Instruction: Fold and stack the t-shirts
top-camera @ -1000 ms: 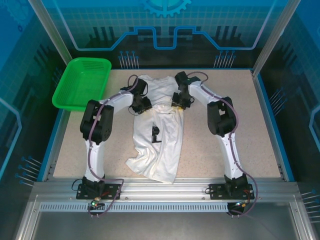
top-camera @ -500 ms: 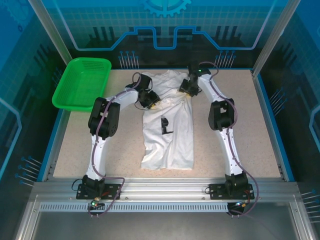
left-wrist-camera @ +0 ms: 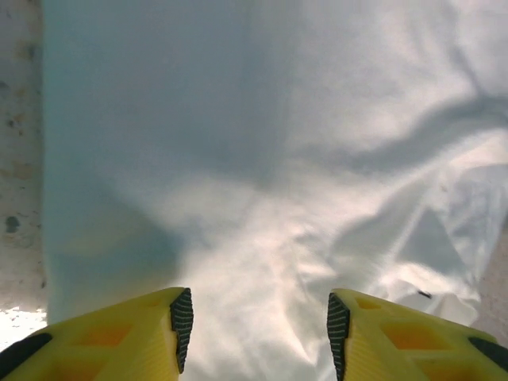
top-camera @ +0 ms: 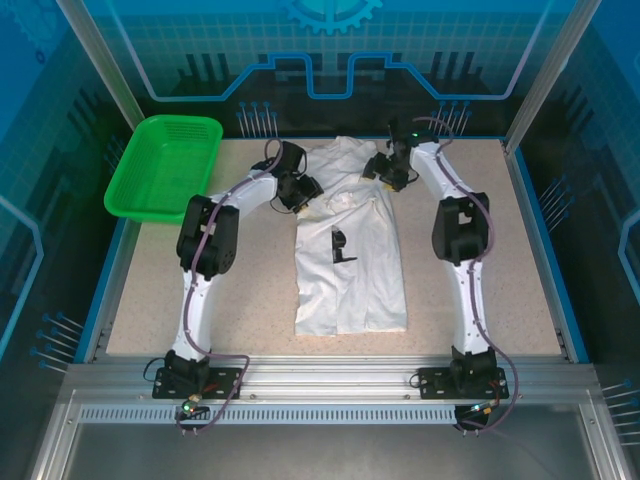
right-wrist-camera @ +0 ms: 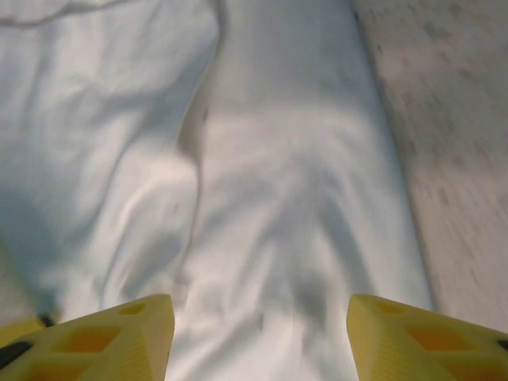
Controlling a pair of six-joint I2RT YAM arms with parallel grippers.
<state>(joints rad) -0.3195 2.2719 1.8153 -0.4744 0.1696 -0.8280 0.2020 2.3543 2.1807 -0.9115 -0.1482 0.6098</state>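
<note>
We saw one white t-shirt (top-camera: 350,270) lying flat in the middle of the desk (top-camera: 500,260) as a long narrow strip, its black print (top-camera: 340,245) facing up and its hem toward the arm bases. The left tool (left-wrist-camera: 259,321) and the right tool (right-wrist-camera: 260,317) hung over the far shoulder end, both with their jaws apart and no cloth between them. We judged that the lengthwise fold was laid down. The next move probably called for both tools to pinch one end evenly and carry it over the other.
</note>
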